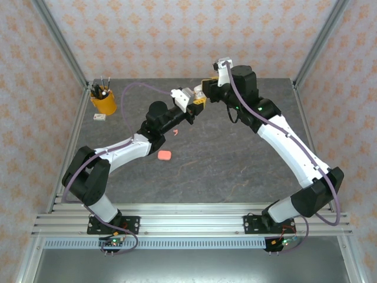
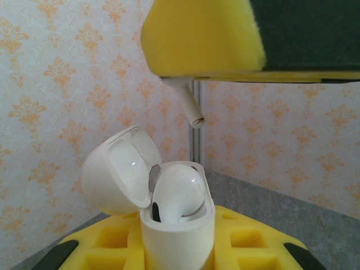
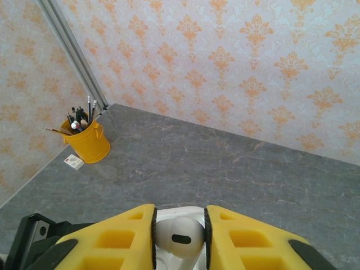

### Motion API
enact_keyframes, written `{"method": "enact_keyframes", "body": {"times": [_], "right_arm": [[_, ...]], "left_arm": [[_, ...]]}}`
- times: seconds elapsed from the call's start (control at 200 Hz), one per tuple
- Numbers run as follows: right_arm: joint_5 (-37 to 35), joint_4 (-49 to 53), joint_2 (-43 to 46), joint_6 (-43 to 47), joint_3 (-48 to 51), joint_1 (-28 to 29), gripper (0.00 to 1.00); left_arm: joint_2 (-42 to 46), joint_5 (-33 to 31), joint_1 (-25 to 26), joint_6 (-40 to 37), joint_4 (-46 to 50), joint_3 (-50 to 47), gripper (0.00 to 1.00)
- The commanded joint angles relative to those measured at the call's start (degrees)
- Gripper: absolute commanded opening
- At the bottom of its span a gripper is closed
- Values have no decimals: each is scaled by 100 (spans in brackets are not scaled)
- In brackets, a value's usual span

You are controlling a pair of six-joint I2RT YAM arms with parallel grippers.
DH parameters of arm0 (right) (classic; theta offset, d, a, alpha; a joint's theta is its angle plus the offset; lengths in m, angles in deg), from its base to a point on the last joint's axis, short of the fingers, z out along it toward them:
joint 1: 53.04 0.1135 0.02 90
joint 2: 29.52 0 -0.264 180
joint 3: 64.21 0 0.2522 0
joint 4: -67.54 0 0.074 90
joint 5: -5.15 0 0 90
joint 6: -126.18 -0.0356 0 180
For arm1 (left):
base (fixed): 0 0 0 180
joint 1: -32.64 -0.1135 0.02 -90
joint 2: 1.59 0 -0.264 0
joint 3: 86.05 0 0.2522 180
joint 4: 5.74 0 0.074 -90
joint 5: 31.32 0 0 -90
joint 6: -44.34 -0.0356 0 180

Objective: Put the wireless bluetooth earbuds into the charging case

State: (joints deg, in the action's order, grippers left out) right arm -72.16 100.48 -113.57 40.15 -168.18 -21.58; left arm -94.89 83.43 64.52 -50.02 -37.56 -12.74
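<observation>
My left gripper (image 2: 177, 254) is shut on a white charging case (image 2: 179, 236), held upright above the table with its lid (image 2: 115, 174) swung open. One white earbud (image 2: 179, 191) sits in the case. Just above it my right gripper (image 3: 180, 239) is shut on a second white earbud (image 3: 180, 236), whose stem (image 2: 190, 107) points down at the case's rim (image 3: 180, 212). From the top view both grippers meet at the table's back middle: left gripper (image 1: 198, 102), right gripper (image 1: 206, 84). A coral-pink earbud (image 1: 175, 132) lies on the table.
A coral-pink case (image 1: 164, 155) lies shut on the grey table, near the left arm. A yellow cup of pens (image 1: 103, 101) and a small white card (image 1: 99, 118) stand at the back left corner. Patterned walls and metal posts bound the table.
</observation>
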Motion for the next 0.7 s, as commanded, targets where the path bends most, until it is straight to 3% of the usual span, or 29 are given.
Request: {"method": "enact_keyframes", "body": {"times": [0.0,0.696], "right_arm": [[-156,-212,-50,111,94,18,26],[-439,-168,-338,231,136,20,25]], "left_arm": [[35,47,60,26,-74,163,0],[125,47,82,30,-82,128,0]]}}
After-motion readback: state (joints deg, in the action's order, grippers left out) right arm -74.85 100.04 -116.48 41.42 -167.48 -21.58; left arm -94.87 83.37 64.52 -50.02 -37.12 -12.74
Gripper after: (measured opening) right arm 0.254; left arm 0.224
